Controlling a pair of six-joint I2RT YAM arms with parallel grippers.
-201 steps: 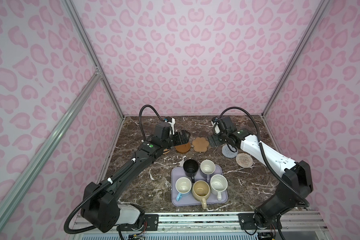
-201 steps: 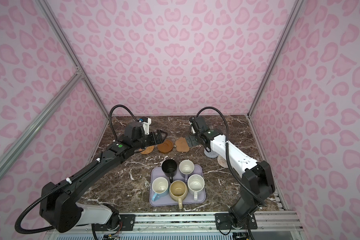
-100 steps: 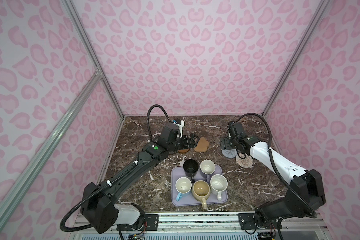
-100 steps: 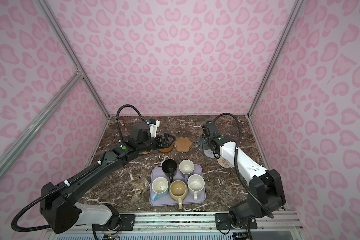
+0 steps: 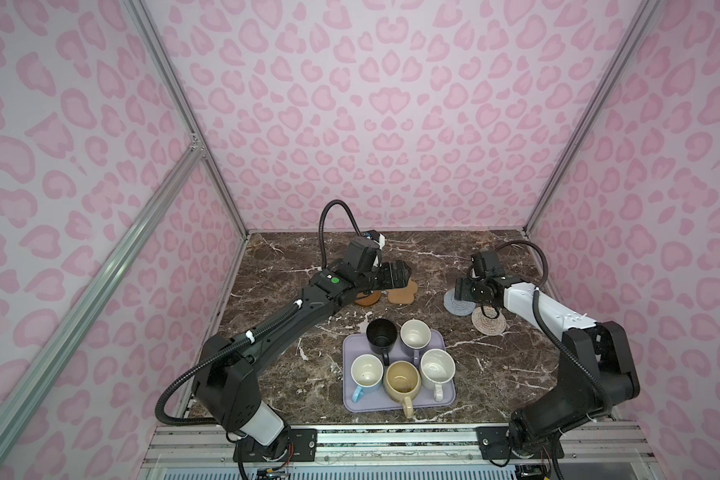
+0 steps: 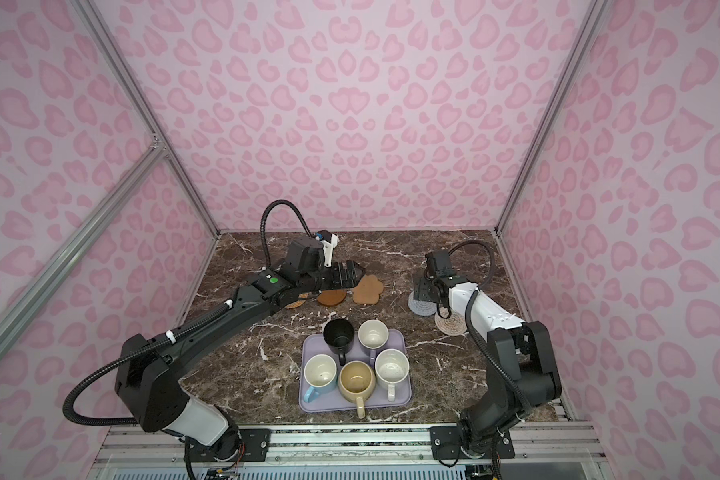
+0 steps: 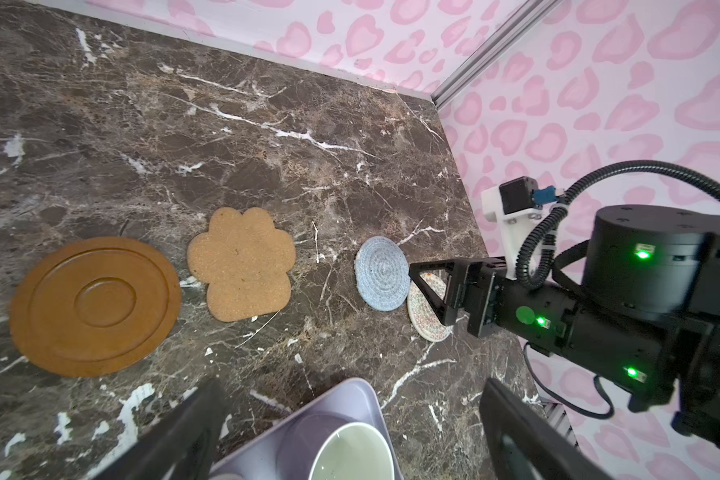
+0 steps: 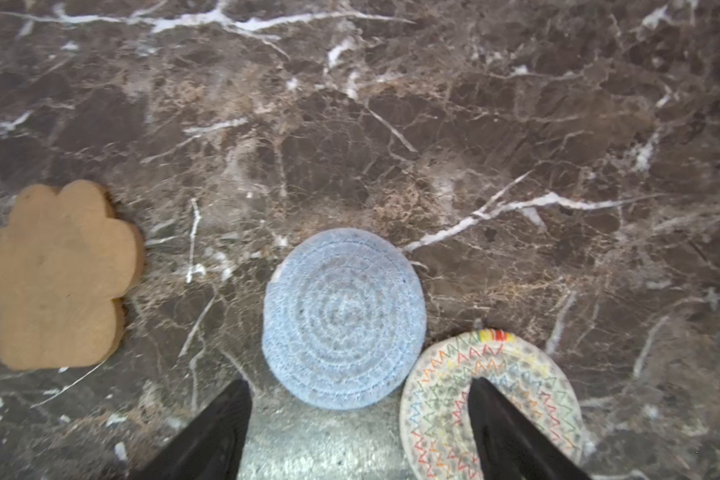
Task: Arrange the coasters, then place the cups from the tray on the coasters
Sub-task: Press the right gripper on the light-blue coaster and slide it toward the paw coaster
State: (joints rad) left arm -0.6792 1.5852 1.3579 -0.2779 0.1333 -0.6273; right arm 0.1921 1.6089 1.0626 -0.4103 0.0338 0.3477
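Observation:
The coasters lie in a row at the back: a rattan one [image 6: 297,302] mostly under my left arm, a dark brown round [image 5: 368,300], a tan paw [image 5: 402,294], a grey-blue knit [image 5: 454,305] and a cream woven one [image 5: 490,324]. My left gripper [image 5: 406,276] hovers open over the paw's edge; the left wrist view shows its jaws wide above the tray corner. My right gripper [image 8: 358,432] is open, low over the grey-blue [image 8: 344,318] and cream [image 8: 445,399] coasters, one finger above the cream one. Black [image 5: 381,334], lavender [image 5: 414,333], light blue [image 5: 366,372], yellow-beige [image 5: 402,378] and speckled white [image 5: 437,365] cups stand on the lavender tray [image 5: 350,347].
The dark marble table [image 5: 292,266] is walled by pink-patterned panels at the back and both sides. The grey-blue and cream coasters touch or slightly overlap. The metal rail [image 5: 391,436] runs along the front edge.
Both grippers moved to the right: the left out over the brown and paw coasters, the right away from the paw to the grey-blue and cream ones. The right jaws narrowed slightly.

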